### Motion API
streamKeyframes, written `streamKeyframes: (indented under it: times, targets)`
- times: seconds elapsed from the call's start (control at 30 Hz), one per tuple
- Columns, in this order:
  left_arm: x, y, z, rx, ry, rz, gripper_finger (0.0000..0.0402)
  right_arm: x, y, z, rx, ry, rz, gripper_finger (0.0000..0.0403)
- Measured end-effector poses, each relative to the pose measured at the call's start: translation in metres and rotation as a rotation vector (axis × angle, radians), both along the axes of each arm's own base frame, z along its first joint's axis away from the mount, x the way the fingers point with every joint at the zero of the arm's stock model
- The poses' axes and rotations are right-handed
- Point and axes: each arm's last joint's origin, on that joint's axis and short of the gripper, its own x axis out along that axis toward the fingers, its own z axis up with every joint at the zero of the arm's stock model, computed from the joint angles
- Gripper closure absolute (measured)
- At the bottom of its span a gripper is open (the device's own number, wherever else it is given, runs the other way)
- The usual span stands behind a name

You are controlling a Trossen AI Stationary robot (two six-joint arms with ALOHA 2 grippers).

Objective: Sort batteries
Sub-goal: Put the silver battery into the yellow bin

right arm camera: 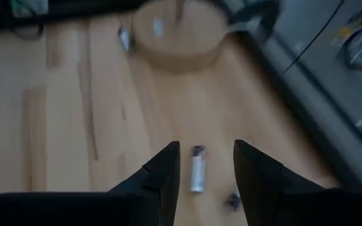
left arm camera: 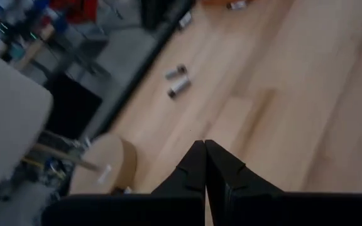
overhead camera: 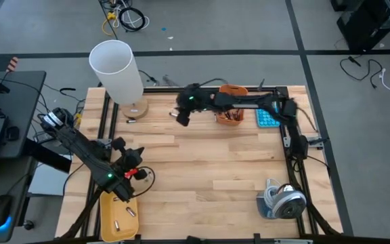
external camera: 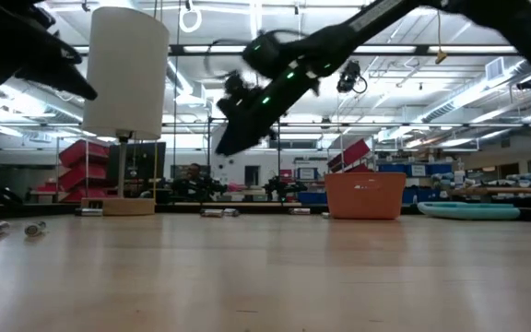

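My right gripper (right arm camera: 201,164) is open and hangs above the table's far side, near the lamp's wooden base (right arm camera: 178,31). One silvery battery (right arm camera: 197,174) lies on the wood below the gap between its fingers, and the low view shows this gripper (external camera: 231,134) well clear of the table. My left gripper (left arm camera: 205,154) is shut on nothing, raised at the near left (overhead camera: 139,173) beside a yellow tray (overhead camera: 107,203) that holds a few batteries (overhead camera: 131,212). Two more batteries (left arm camera: 176,81) lie side by side on the table ahead of it.
A lamp with a white shade (overhead camera: 117,64) stands at the far left. An orange basket (overhead camera: 232,112) and a blue calculator (overhead camera: 268,119) sit at the far right, and a grey roll (overhead camera: 283,200) lies near right. Loose batteries (external camera: 219,212) lie along the far edge.
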Motion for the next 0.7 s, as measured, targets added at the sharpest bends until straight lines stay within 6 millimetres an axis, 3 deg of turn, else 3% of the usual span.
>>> streamKeyframes:
  times: [0.17, 0.37, 0.57, 0.7]
  targets:
    - [0.0, 0.001, 0.002, 0.046, -0.034, -0.017, 0.04, 0.037, 0.001, -0.028, 0.123, 0.175, -0.022, 0.027]
    - [0.001, 0.001, 0.002, 0.049, -0.04, -0.019, 0.04, 0.063, -0.008, -0.03, 0.143, 0.274, -0.069, 0.0269]
    - [0.001, 0.0, 0.002, 0.042, -0.051, -0.019, 0.04, 0.065, -0.017, -0.048, 0.181, 0.349, -0.108, 0.0269]
    - [0.001, 0.0, 0.002, 0.041, -0.051, -0.019, 0.04, 0.064, -0.017, -0.034, 0.195, 0.317, -0.104, 0.0268]
